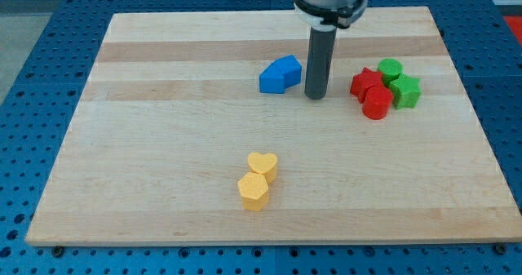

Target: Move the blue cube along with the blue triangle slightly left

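The blue cube [271, 80] and the blue triangle [289, 68] sit touching each other as one blue cluster in the upper middle of the wooden board [163, 144]. The triangle is at the cluster's left, the cube at its right. My tip [316, 96] rests on the board just to the right of the blue cube, a small gap from it. The dark rod rises from there to the arm at the view's top.
A red star [366, 81], a red cylinder [377, 104], a green cylinder [390, 68] and a green star [405, 90] cluster at the right of my tip. A yellow heart [263, 165] and a yellow hexagon [254, 191] lie at lower middle.
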### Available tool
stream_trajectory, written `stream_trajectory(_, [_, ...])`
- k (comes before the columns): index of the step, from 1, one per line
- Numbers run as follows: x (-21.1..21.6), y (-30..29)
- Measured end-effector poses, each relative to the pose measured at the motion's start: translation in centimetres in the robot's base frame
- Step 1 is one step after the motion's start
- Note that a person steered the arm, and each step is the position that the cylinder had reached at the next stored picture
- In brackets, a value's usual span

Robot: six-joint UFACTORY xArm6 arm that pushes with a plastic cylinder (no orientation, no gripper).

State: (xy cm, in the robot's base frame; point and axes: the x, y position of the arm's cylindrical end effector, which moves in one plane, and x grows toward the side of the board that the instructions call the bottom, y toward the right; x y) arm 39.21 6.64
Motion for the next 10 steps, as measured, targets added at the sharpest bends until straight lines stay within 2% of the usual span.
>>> stream_trajectory(4, [-5.8, 0.0])
stream_trajectory(8, [-1.3, -5.3])
stream_trajectory(9, [-0.8, -5.3])
stream_trajectory(10, [2.2, -4.3])
